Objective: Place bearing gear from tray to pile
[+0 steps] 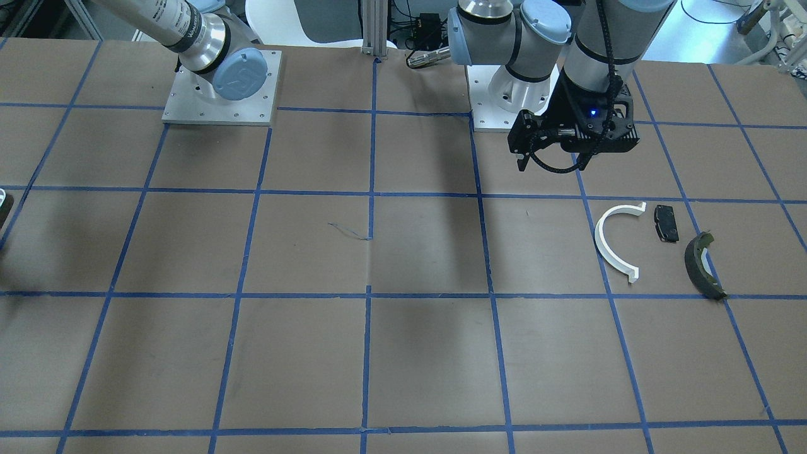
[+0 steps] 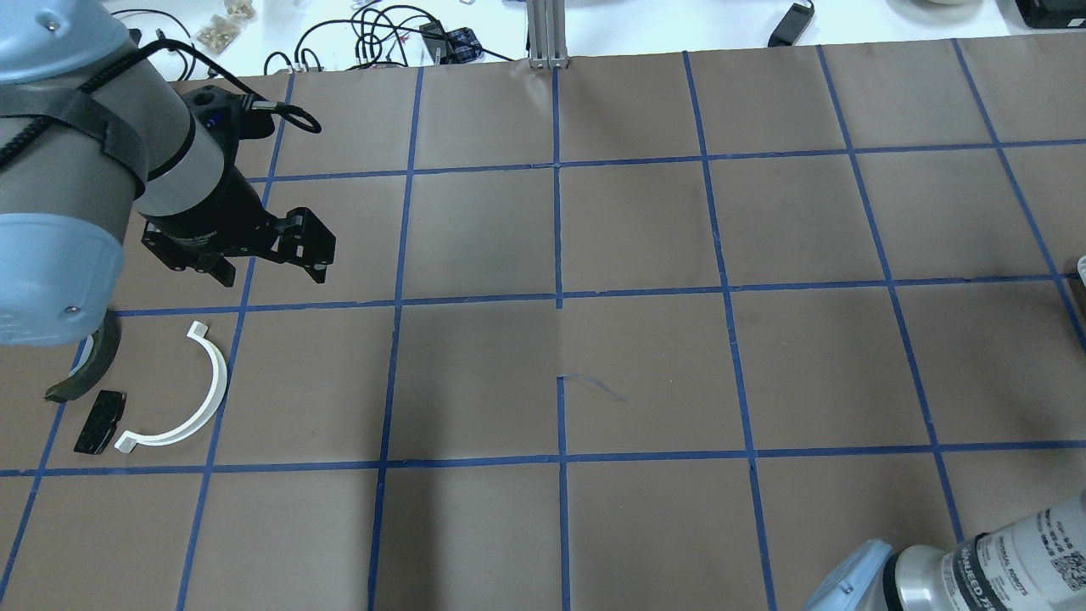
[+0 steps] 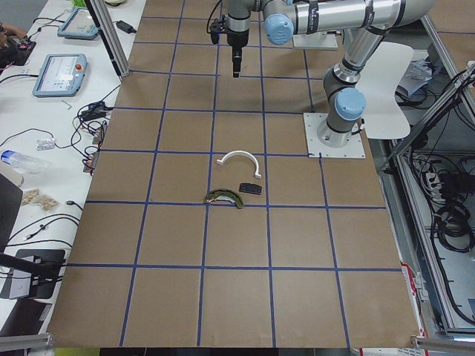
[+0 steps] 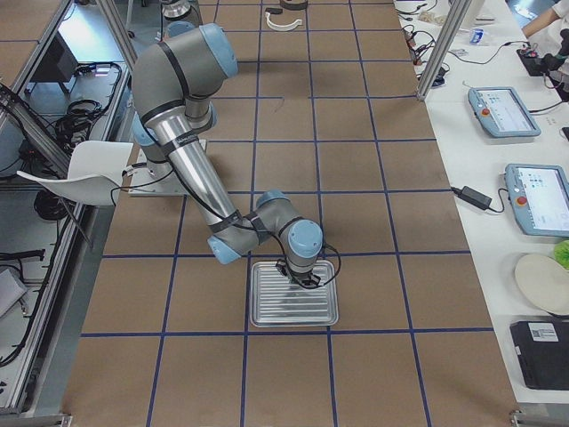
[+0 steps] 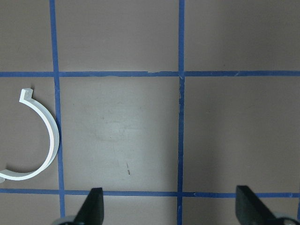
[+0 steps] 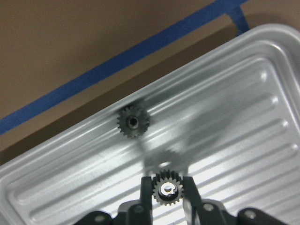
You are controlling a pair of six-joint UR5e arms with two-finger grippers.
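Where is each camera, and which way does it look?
Front-facing: across the table, facing the robot; bases on top, left gripper near the white half-ring.
Overhead: behind the robot's shoulders, looking forward and down; left arm at left.
Left side: table's left end, looking along it; left arm.
Right side: table's right end; right gripper in the tray.
Left wrist: straight down; open fingers.
Right wrist: down into the tray; fingers clamp a gear.
Shared: white half-ring, front and overhead; tray, right side and right wrist.

Six cameras on one gridded desk (image 2: 645, 238).
Overhead and front views look steeply down from opposite sides, two more along it from its ends; the close wrist views share the white half-ring (image 5: 54, 136) with the overhead, the tray (image 6: 243, 117) with the right-end view.
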